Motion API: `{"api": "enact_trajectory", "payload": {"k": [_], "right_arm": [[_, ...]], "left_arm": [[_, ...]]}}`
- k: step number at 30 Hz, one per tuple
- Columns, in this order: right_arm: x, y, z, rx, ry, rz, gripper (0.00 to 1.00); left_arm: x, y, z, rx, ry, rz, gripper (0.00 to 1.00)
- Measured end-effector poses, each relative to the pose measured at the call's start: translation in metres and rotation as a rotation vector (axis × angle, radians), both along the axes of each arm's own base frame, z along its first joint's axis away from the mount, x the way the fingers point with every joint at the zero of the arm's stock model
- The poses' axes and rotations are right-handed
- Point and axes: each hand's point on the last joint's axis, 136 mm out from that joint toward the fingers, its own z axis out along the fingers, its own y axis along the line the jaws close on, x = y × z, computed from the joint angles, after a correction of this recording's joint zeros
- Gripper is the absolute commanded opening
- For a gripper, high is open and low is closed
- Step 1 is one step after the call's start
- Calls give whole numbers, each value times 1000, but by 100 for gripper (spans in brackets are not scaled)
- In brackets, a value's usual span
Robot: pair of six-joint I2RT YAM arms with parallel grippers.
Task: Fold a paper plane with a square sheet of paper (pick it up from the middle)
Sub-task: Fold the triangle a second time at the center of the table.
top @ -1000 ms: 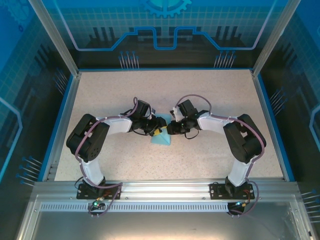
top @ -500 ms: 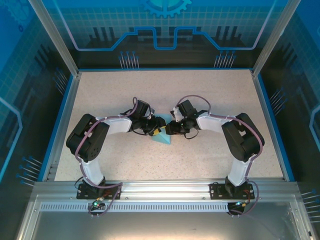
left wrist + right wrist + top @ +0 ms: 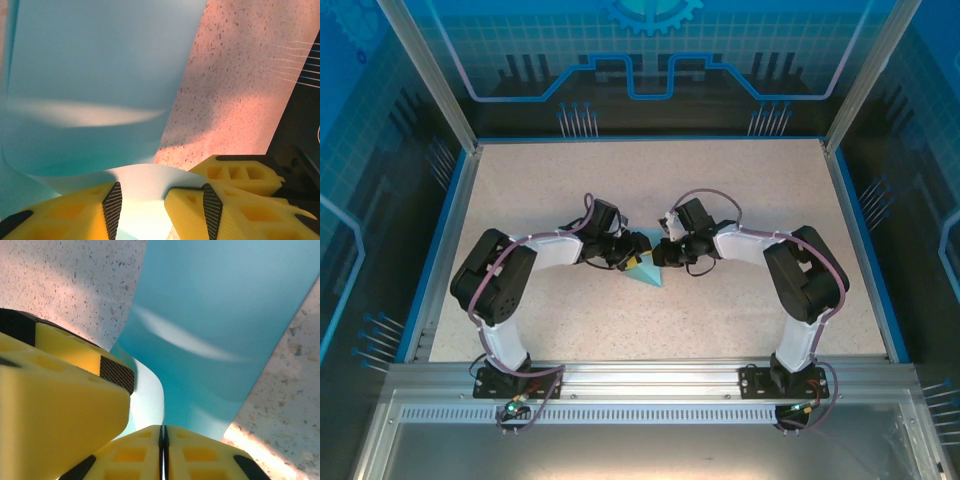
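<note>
On the table I see both arms almost as a second ago, the right edged slightly inward. The square sheet of paper lies at centre, less of it exposed. Left gripper: jaws apart, paper bulging between them. Right gripper: fingers pressed together at the sheet; pinch unconfirmed.

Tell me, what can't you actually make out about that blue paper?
- Paper outline: from above, left fingers and right fingers cover part of it; wrist views crop it.
- Creases: too small from above, glare up close.
- Whether the shut right fingers pinch paper: right wrist view, seam hides it.
</note>
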Motion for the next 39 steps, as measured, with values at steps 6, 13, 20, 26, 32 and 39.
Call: {"api": "enact_trajectory", "payload": {"k": [6, 13, 20, 26, 32, 39], "right_arm": [[0, 0, -6, -4, 11, 0, 8], [-4, 1, -8, 9, 34, -3, 10], [-9, -1, -14, 2, 62, -21, 10], [-8, -3, -19, -26, 64, -41, 11], [-6, -8, -24, -55, 62, -62, 10], [-6, -9, -28, -65, 68, -65, 11]], "left_arm": [[-4, 2, 13, -13, -25, 0, 51], [-16, 8, 3, 0, 5, 2, 46], [-19, 9, 1, 2, 14, 0, 37], [-19, 8, 1, 1, 14, -1, 33], [-20, 6, 2, -6, 12, -9, 29], [-20, 3, -3, -5, 21, -18, 29]]}}
